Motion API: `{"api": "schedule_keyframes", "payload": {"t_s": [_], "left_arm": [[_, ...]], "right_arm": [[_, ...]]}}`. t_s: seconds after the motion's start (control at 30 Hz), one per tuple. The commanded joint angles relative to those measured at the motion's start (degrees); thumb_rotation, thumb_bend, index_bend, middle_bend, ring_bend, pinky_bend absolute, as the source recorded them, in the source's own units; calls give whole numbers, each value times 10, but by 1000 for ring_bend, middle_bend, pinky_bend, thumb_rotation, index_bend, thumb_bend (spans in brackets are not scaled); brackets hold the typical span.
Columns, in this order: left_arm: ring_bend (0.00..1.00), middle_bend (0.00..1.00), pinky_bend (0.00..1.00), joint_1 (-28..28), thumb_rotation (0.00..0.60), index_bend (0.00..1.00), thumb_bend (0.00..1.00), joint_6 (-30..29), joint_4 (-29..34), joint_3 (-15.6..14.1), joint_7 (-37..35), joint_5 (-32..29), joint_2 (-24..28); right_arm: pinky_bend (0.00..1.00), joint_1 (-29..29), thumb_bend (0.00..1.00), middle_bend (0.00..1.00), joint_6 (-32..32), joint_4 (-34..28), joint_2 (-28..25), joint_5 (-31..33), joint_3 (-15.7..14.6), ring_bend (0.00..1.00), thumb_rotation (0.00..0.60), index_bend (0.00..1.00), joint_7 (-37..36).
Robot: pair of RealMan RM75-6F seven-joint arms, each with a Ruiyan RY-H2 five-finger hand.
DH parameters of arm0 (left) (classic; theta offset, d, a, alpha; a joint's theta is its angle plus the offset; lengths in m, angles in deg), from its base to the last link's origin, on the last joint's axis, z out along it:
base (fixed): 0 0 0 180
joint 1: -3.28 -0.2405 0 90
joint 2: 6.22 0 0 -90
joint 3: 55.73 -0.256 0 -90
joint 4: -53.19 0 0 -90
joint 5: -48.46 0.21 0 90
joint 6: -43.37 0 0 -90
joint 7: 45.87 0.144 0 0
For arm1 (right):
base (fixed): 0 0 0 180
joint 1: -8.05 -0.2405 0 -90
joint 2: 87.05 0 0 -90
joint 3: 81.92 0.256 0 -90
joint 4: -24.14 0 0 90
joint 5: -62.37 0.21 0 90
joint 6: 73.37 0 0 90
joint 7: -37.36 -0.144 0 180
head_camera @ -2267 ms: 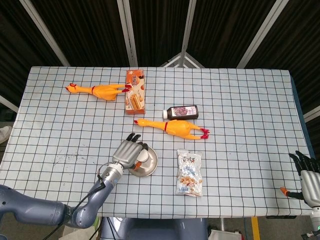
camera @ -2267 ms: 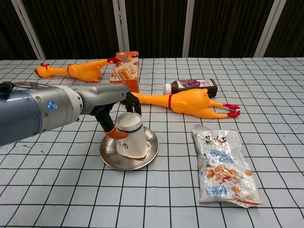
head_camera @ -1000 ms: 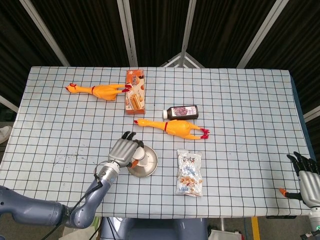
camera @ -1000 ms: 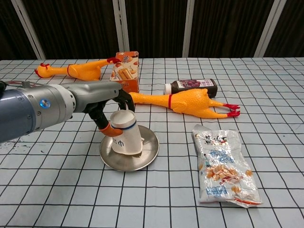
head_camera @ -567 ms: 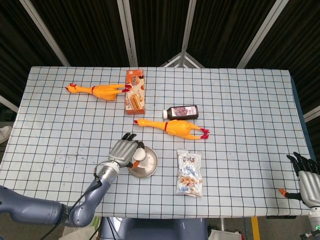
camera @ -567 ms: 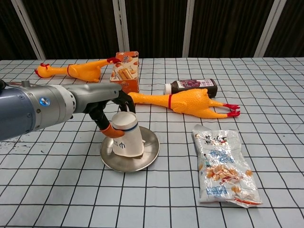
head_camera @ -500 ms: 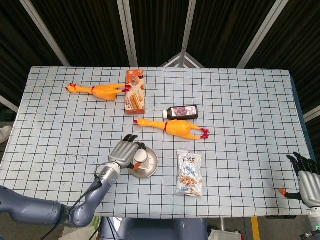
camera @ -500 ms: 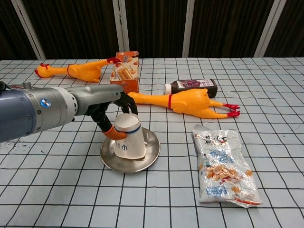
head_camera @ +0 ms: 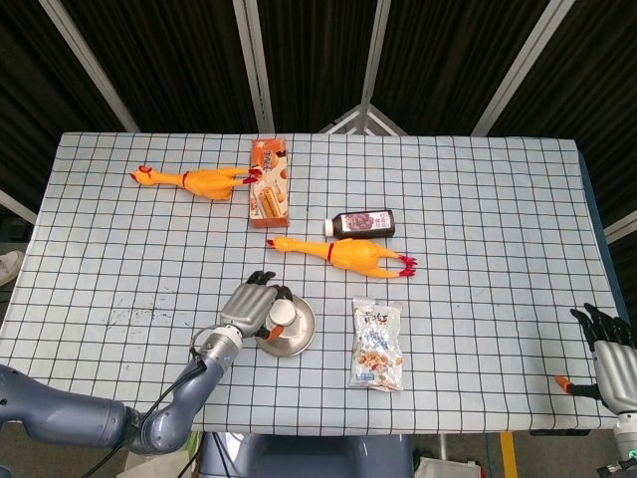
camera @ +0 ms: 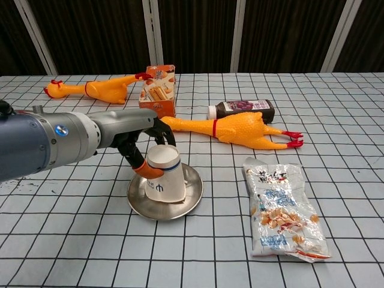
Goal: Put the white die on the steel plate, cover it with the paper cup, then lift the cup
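Paper cup (camera: 163,174) first: where, and how held?

Mouth down on the steel plate (camera: 180,210), leaning a little, near the front of the surface (camera: 336,240). Left hand (camera: 137,146) wrapped round the upper half, dark fingers (camera: 157,133) clamped behind and the orange-tipped thumb against the near side.

And the white die?

Not visible in either view. Presumably under the cup, but cannot tell.

Feel of the cup?

Likely very light and thin-walled, easy to crush or put out of round. Better taken high up near the closed base, where the wall looks stiffest, with gentle pressure and a straight pull upward. Smooth metal beneath, so probably prone to sliding if dragged sideways.

Any markings?

Blue band near the top and dark printed marks on the side, a large character like 中 with smaller ones beside it.

Other hand?

Right hand (head_camera: 608,346) at the far right edge in the head view, well apart from everything, fingers spread and holding nothing.

Writing elsewhere?

Blue and white snack bag (camera: 284,207) just right of the plate, characters printed but too small to read. Dark bottle (camera: 241,109) lying down, label unreadable. Orange box (camera: 159,89) with pictured wafer rolls, text unclear. Two rubber chickens, near chicken (camera: 231,129) and far chicken (camera: 96,88), no lettering.
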Motion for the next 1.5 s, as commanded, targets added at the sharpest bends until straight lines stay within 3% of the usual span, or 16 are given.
{"api": "schedule_keyframes", "payload": {"t_s": [0.03,0.23,0.4,0.57,0.77,0.83,0.97,1.03,1.13,1.2,1.27,1.33,1.5], "left_arm": [[72,346,0,6,600,454,462,-58,-30,-29,68,52,-15],[72,342,0,-9,600,455,462,-19,-5,-1,12,19,-10],[72,344,0,-3,600,452,462,-42,-17,-16,45,34,-12],[72,344,0,-11,600,457,463,-5,0,5,0,10,-6],[72,347,0,-6,600,457,467,-45,-33,-28,48,74,-20],[72,346,0,-8,600,456,467,-42,-26,-27,44,63,-23],[72,343,0,-16,600,465,469,26,12,8,-20,-9,-4],[72,346,0,-13,600,469,470,39,10,12,-23,-19,6],[72,352,0,-3,600,473,470,-1,-16,-5,19,21,1],[72,353,0,-1,600,473,470,-48,-41,-28,51,79,-16],[72,353,0,-10,600,473,470,-73,-54,-40,48,116,-37],[72,353,0,-19,600,474,471,-53,-43,-33,16,113,-39],[72,354,0,-29,600,480,509,52,0,16,-90,50,-4]], "right_arm": [[0,0,124,45,0,0,0,0,0,52,600,133,0],[0,-1,124,45,3,-1,-1,3,0,52,600,133,1],[0,0,124,45,1,-2,0,2,0,52,600,133,2],[0,-1,124,45,4,-1,0,4,0,52,600,133,4],[0,0,124,46,1,-2,0,3,0,52,600,133,2],[0,-1,124,45,2,-2,0,4,0,52,600,133,2],[0,-1,124,46,2,-2,0,3,0,52,600,133,2],[0,0,124,45,2,-2,-1,3,0,52,600,133,2],[0,0,124,45,2,-3,-1,4,0,52,600,133,2],[0,-1,124,45,2,-2,-1,4,0,52,600,133,3],[0,-1,124,46,4,-2,-1,5,0,52,600,133,3],[0,-2,125,46,5,-3,-1,6,0,52,600,133,5],[0,-1,124,46,4,-4,-1,7,0,52,600,132,5]]}}
